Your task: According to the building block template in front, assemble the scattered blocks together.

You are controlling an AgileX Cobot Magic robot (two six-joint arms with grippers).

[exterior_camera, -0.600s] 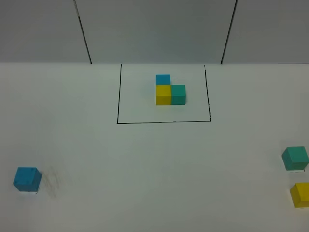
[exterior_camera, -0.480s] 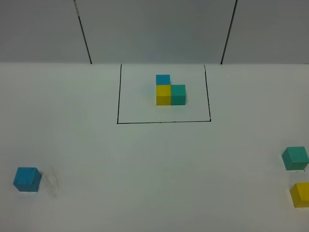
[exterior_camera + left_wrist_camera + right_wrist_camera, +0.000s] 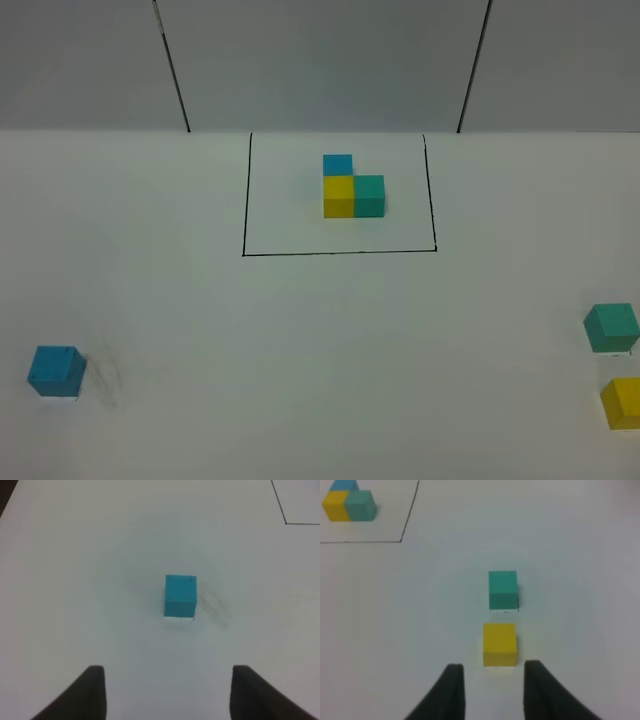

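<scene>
Left gripper stood open and empty; right gripper showed a gap, empty.
Three scattered blocks and one building block template sat on the white table.

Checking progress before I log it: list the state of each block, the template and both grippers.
Template: joined L, inside the drawn frame.
Blue block: loose on the table, alone, untouched.
Teal block: loose, apart from the yellow one.
Yellow block: loose, untouched.
Left gripper: open, empty, short of the blue block.
Right gripper: empty, just short of the yellow block; jaws show a gap.
</scene>
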